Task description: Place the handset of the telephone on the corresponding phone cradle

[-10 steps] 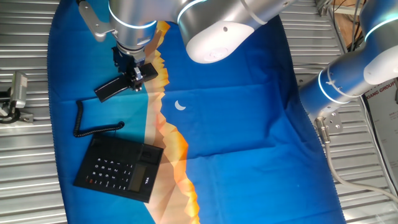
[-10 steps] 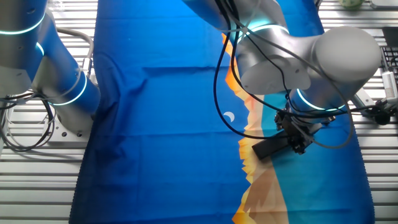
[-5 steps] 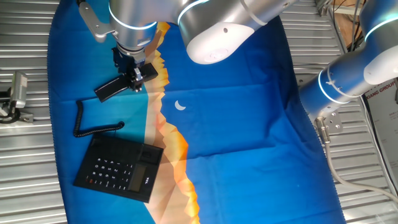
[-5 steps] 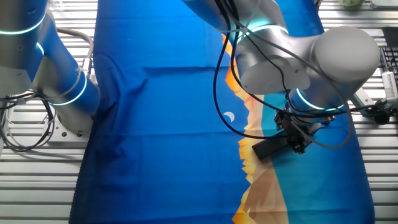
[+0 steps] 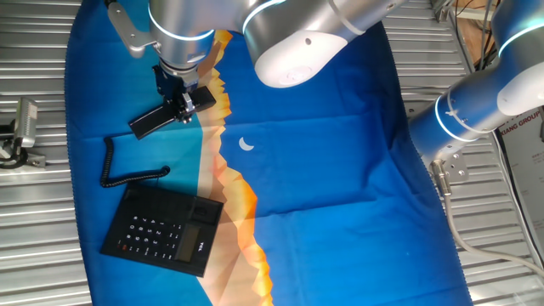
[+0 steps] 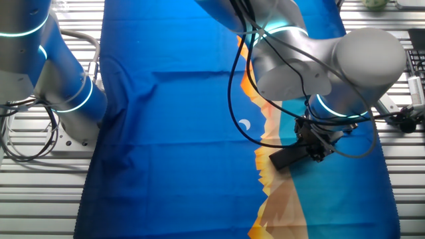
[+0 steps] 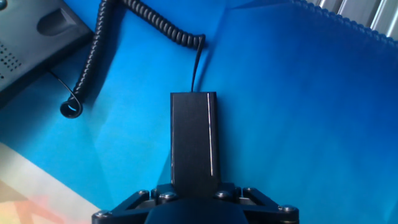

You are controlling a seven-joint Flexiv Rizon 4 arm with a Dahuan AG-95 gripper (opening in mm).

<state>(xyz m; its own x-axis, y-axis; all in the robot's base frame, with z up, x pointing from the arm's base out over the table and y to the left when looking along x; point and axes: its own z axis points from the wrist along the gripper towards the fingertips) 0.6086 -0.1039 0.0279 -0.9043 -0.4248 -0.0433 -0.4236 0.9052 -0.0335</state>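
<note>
The handset (image 7: 194,140) was gripped near its middle by the gripper (image 7: 196,194), with the fingers closed on its sides and the cord end pointed away from the hand. Beyond that end, the coiled cord (image 7: 118,46) was seen curling across the blue cloth (image 7: 298,112) toward the telephone (image 5: 164,229). The handset (image 5: 155,121) was held apart from the telephone, with the cord (image 5: 119,166) lying between them. The phone cradle (image 5: 140,197) was seen unoccupied on the desk (image 5: 42,212).
</note>
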